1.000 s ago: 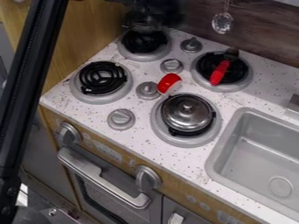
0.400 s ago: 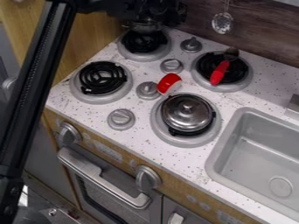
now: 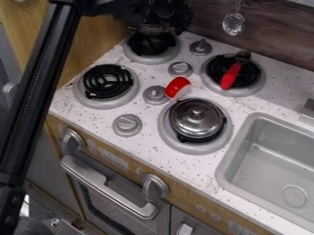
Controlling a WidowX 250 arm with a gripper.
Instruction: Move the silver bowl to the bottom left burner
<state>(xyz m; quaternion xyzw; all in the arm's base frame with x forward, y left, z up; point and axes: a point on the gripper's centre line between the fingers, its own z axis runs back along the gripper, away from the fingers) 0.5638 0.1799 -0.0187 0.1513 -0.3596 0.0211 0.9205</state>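
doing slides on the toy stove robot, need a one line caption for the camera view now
Robot gripper over the back left burner, pot lid on the front right

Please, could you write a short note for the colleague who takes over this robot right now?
Gripper: at the back left burner, right by the silver bowl; I cannot tell whether it holds it.
Job's things: the bowl, partly hidden by the gripper, is at that back burner; the goal is the bottom left burner.
Done: gripper is at the bowl.
Left: make or confirm the grip, bring the bowl to the bottom left burner, release.
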